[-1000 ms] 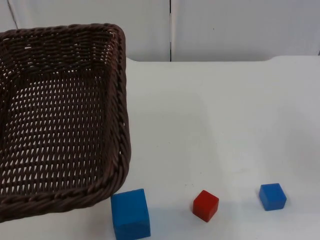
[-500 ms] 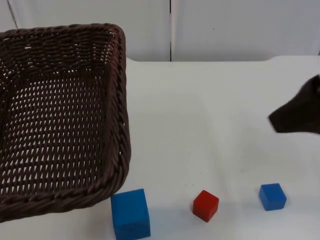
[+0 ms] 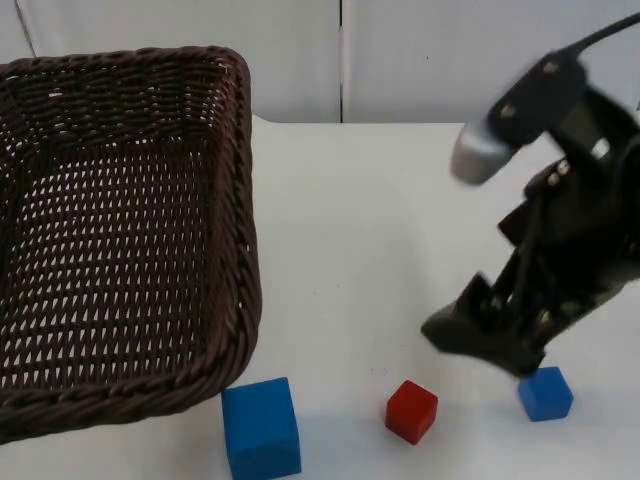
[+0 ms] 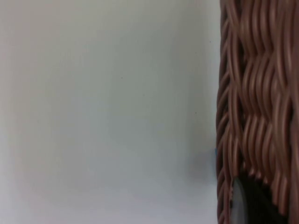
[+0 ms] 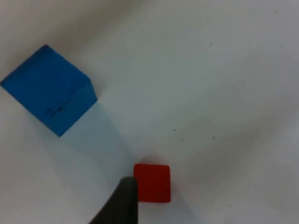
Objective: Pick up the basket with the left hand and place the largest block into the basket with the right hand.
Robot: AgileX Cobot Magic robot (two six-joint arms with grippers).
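The dark brown wicker basket (image 3: 110,240) is held up over the left part of the white desk (image 3: 400,220), its open mouth tipped toward the top camera and its long axis running from the near edge toward the grey partition wall (image 3: 450,60). The left wrist view shows its woven wall (image 4: 252,107) close up beside bare desk; whether the left gripper's fingers are clenched on it I cannot tell. The large blue block (image 3: 261,428) sits on the desk just below the basket's near rim, one corner turned slightly toward the red block (image 3: 412,410). The small blue block (image 3: 545,392) lies further right. The right gripper (image 3: 485,335) hangs low over the desk between the red and small blue blocks, partly covering the latter; its finger state is unclear. The right wrist view shows the large blue block (image 5: 49,88) and the red block (image 5: 152,183) well apart.
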